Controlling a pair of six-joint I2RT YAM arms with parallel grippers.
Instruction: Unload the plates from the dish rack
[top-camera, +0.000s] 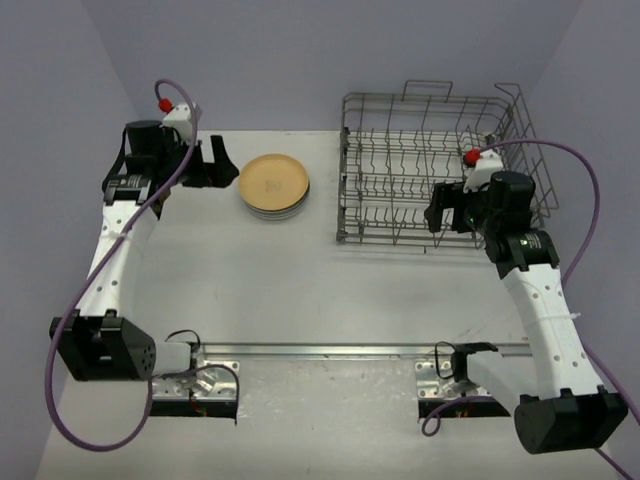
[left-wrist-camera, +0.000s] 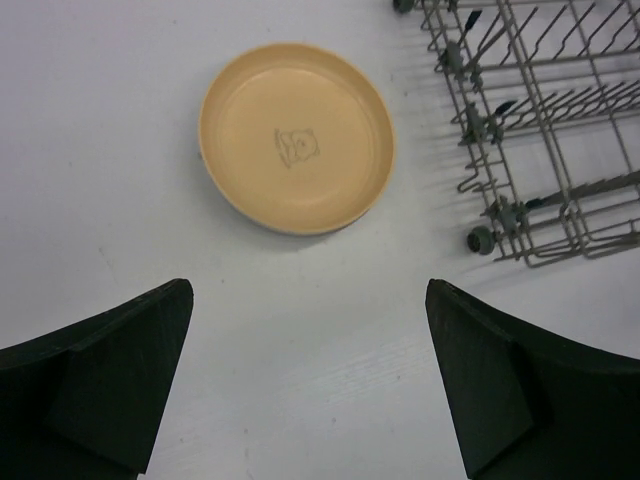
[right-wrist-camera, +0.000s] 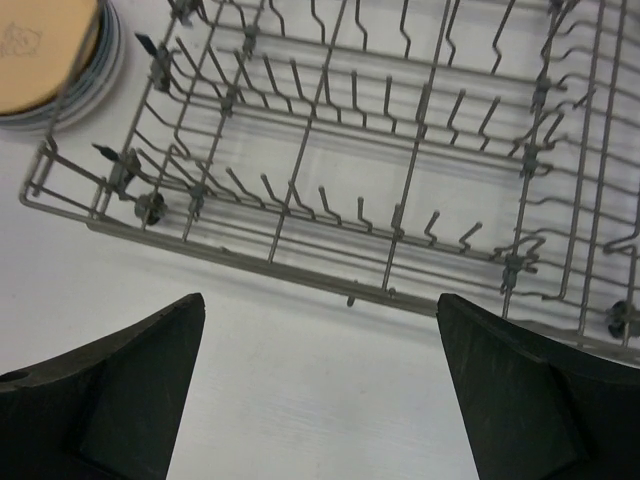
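White table (top-camera: 300, 290) is noted, plates (top-camera: 274, 185) stacked near the bare rack (top-camera: 343, 180). Left gripper (left-wrist-camera: 308, 290) and right gripper (right-wrist-camera: 320, 300) are spread, empty; the stack could be clipped by a low left swing.

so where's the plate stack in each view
top external: plate stack left of centre, beside the dish rack
left wrist: plate stack upper middle, tan-yellow plate on top
right wrist: plate stack in the top-left corner, cut off by the frame
shared landmark: the dish rack, always on the stack's right
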